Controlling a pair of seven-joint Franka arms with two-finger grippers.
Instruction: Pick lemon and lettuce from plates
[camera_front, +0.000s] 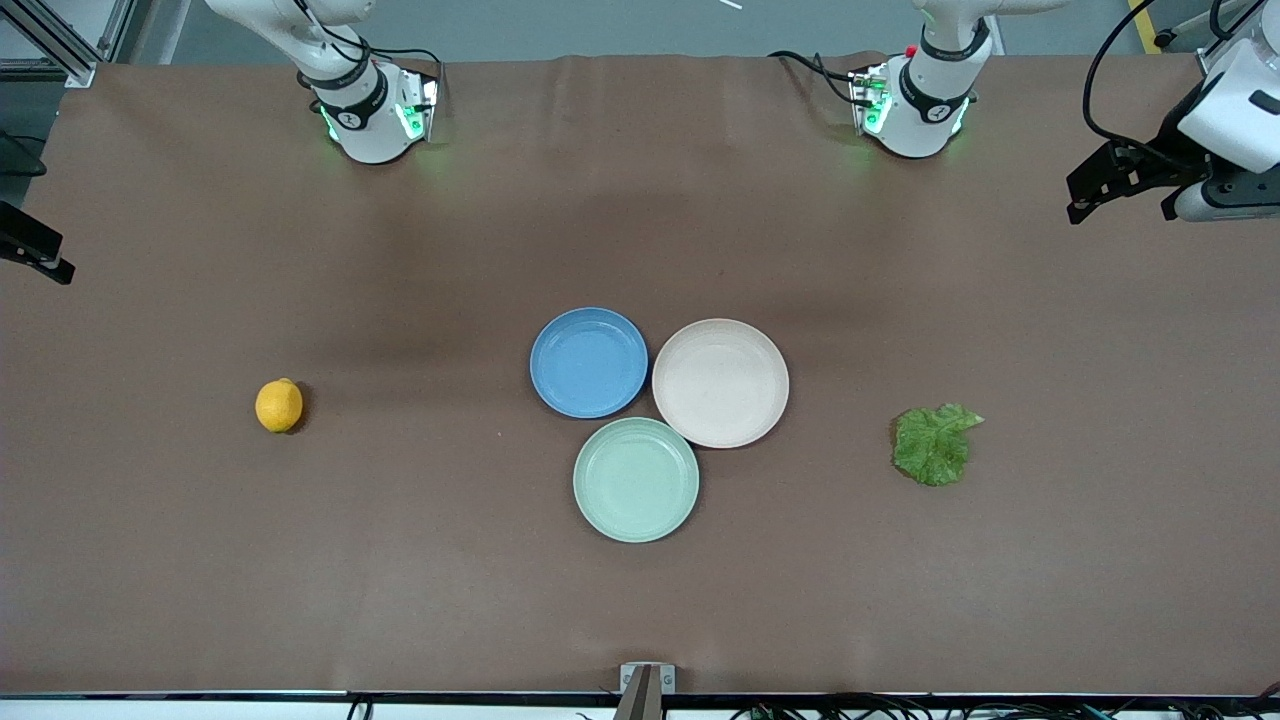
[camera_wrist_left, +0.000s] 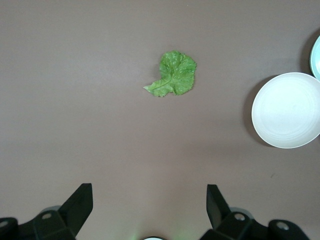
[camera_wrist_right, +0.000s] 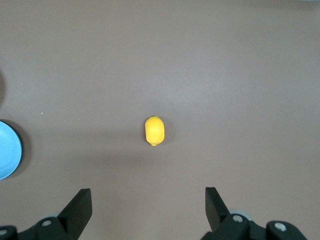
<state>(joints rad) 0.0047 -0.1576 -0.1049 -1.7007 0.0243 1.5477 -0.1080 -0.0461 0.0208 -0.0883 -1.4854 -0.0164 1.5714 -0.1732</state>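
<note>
My lemon (camera_front: 279, 405) sits bare on the brown worktop (camera_front: 400, 560) toward the right arm's end, well apart from the blue plate (camera_front: 589, 362). It looks firm, smooth and round, so I judge it will roll or squirt out if pinched off-centre; I would close across its short waist. The lettuce (camera_front: 933, 444) lies flat on the worktop toward the left arm's end, near the beige-pink plate (camera_front: 720, 383) but not on it. It looks thin, limp and easily torn, so I would pinch a raised crinkle near the rib. Both plates are empty and touch the mint green plate (camera_front: 636, 480). The right end effector (camera_wrist_right: 148, 207) hangs over the lemon with fingers spread; the left end effector (camera_wrist_left: 150, 205) likewise, spread, over the lettuce.
</note>
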